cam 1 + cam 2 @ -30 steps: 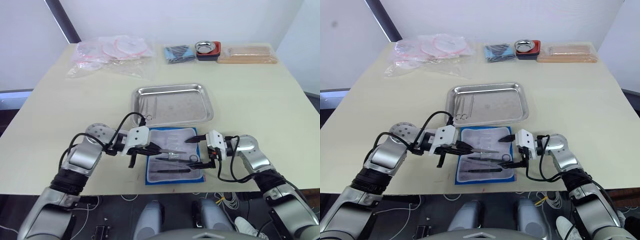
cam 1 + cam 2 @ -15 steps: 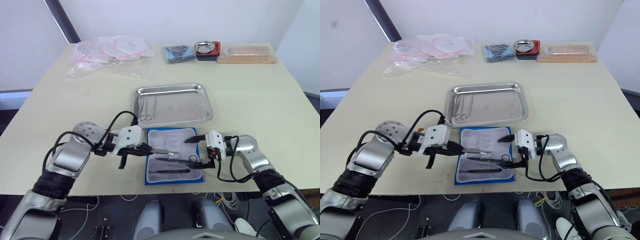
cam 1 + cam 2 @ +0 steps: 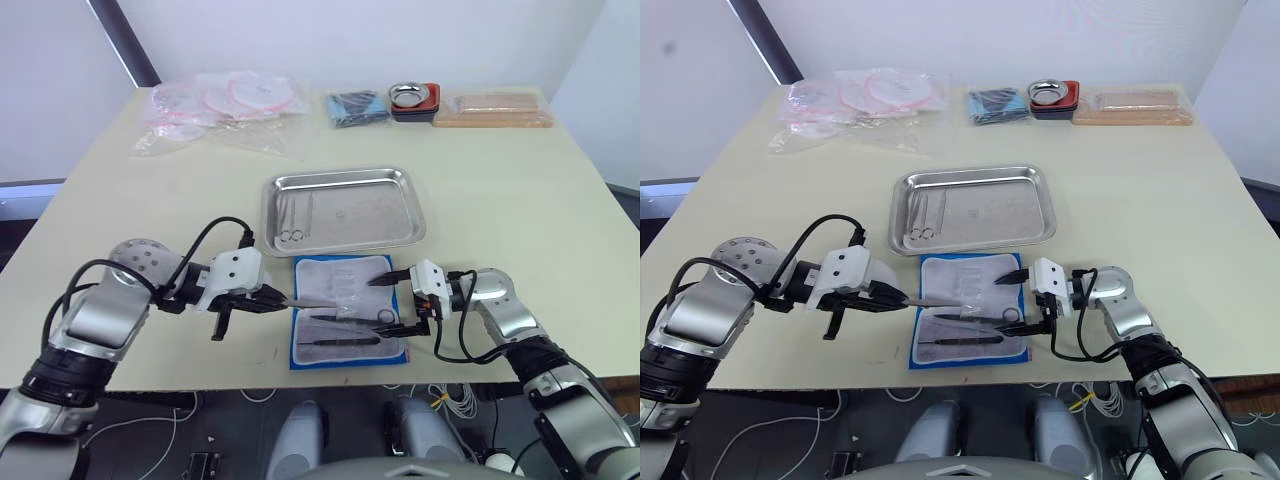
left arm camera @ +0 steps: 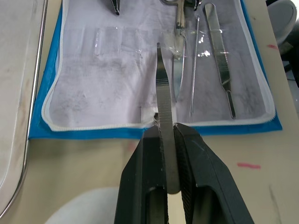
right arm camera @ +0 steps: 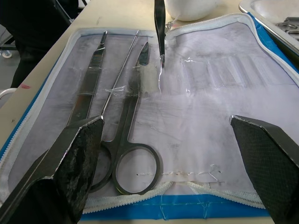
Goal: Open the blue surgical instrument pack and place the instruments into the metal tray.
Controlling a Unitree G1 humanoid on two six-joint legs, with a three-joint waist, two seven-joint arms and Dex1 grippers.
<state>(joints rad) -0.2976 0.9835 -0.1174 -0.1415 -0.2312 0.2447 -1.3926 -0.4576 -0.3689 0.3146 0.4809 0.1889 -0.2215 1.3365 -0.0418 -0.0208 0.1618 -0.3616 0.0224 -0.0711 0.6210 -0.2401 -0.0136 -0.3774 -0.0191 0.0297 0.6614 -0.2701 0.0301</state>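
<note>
Partly done. Blue surgical instrument pack lies unfolded, whitish lining up, just near side of shiny metal tray, already holding a few thin tools. Left gripper pinches flat steel tweezers. Right gripper spread wide over ring-handled scissors, about 3 tools left.

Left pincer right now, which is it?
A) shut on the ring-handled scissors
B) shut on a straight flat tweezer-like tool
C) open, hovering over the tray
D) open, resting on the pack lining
B: the left pincer is clamped on a straight flat tweezer-like tool that points over the open blue surgical instrument pack; the scissors lie on its lining.
</note>
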